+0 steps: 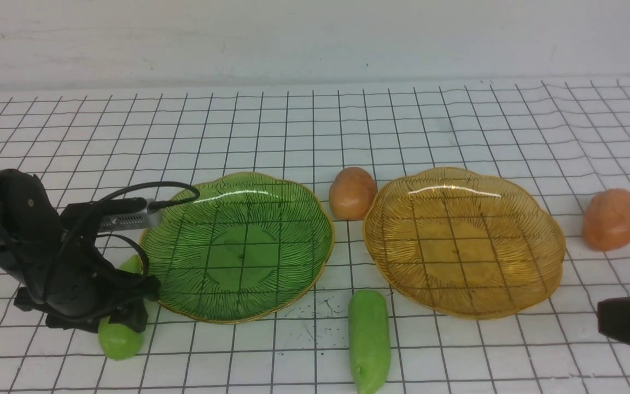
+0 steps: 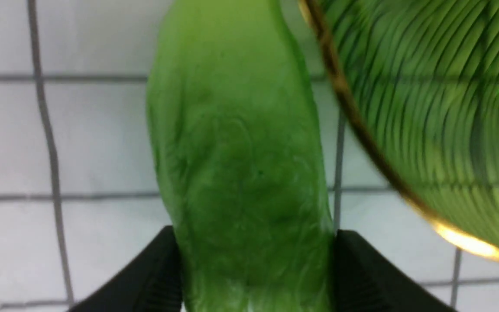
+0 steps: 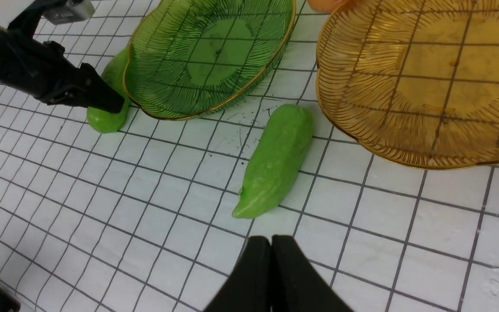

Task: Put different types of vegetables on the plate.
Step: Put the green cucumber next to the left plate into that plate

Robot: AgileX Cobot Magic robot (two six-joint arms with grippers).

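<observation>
One light-green pod (image 1: 120,339) lies on the mat beside the green plate's (image 1: 241,246) near-left rim. My left gripper (image 1: 123,314) is down on it, a black finger (image 2: 158,268) pressed against each side of the pod (image 2: 236,151). A second pod (image 1: 368,339) lies in front of the gap between the green plate and the amber plate (image 1: 462,243), both empty. One orange-brown potato (image 1: 352,192) sits between the plates at the back, another (image 1: 610,219) right of the amber plate. My right gripper (image 3: 271,242) hovers shut and empty to the near right of the amber plate.
A white mat with a black grid covers the table, with a pale wall along its far edge. The left arm's cable and a silver plug (image 1: 129,219) hang over the green plate's left rim. The right arm (image 1: 629,323) shows at the near right edge.
</observation>
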